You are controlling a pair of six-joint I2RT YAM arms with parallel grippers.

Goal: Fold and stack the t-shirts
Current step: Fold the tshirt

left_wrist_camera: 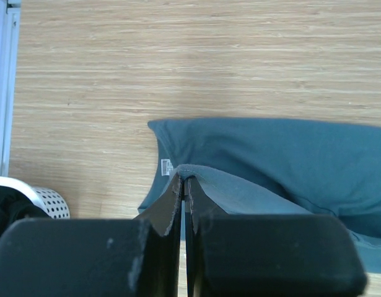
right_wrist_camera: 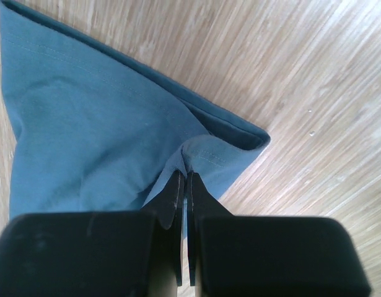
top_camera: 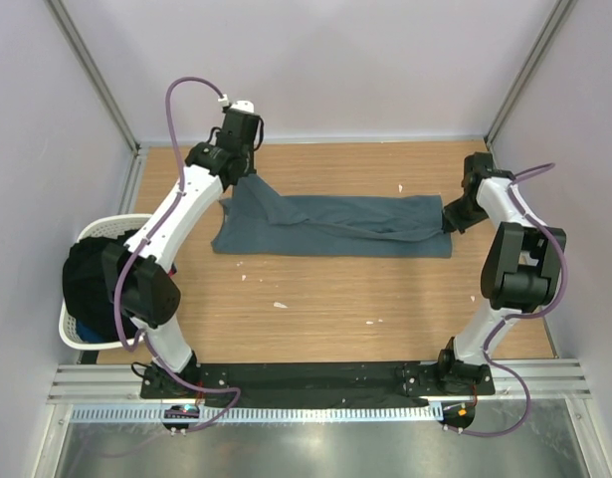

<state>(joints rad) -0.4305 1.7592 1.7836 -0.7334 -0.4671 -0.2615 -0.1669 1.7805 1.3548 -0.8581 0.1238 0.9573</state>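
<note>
Slate-blue t-shirt (top_camera: 330, 227), upper centre of the overhead view on the wooden table (top_camera: 315, 319): lying slack as a long band between both grippers. Confirm left gripper (left_wrist_camera: 183, 182), upper left overhead, pinched fully shut on the neck-end fold, just right of the white label (left_wrist_camera: 166, 165). Confirm right gripper (right_wrist_camera: 186, 174) likewise clamped tight on the hemmed corner at the right end. Hold the left end high and the right end low. Carry the fold across in one even sweep, edges aligned, then lower flat before releasing. Steer clear of the white laundry basket (top_camera: 67, 331) at far left.
</note>
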